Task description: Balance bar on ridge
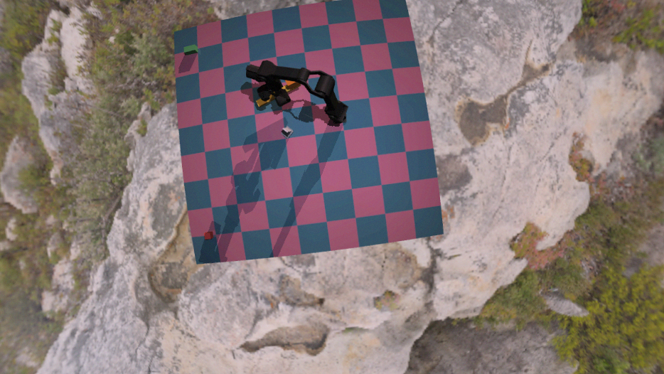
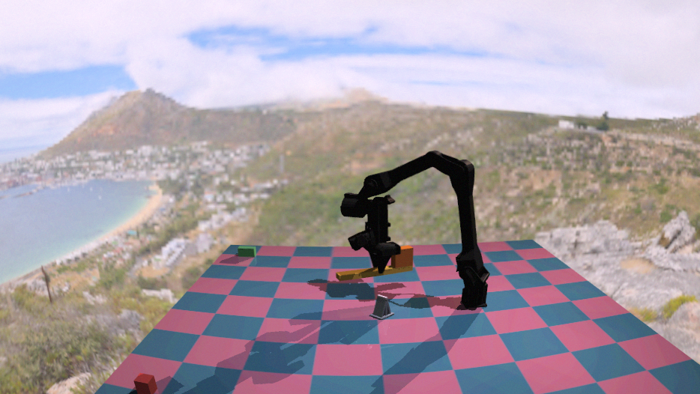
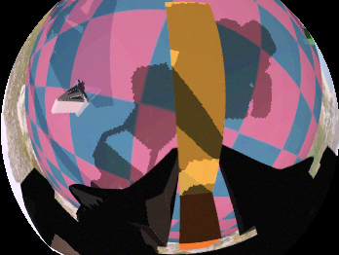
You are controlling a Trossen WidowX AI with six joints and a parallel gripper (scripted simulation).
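Note:
The yellow bar (image 1: pixel 265 102) (image 2: pixel 352 275) (image 3: pixel 195 29) has an orange block (image 1: pixel 292 84) (image 2: pixel 402 257) (image 3: pixel 200 244) on one end. My gripper (image 2: pixel 381 270) (image 3: pixel 198 151) is shut on the bar, between its middle and the block end. The bar hangs a little above the table, its shadow apart from it. The small grey ridge (image 1: pixel 286 132) (image 2: pixel 381 307) stands on a light base and also shows in the wrist view (image 3: pixel 73 103). It is nearer to the exterior view than the bar, and nothing rests on it. In the top view, the arm hides part of the bar.
A green block (image 1: pixel 190 49) (image 2: pixel 247 251) stands near the far left corner of the checkered table (image 1: pixel 367 171) (image 2: pixel 489 352). A red block (image 1: pixel 208 235) (image 2: pixel 145 383) stands near the front left corner. The arm's base (image 1: pixel 335 114) (image 2: pixel 474 289) is right of the ridge.

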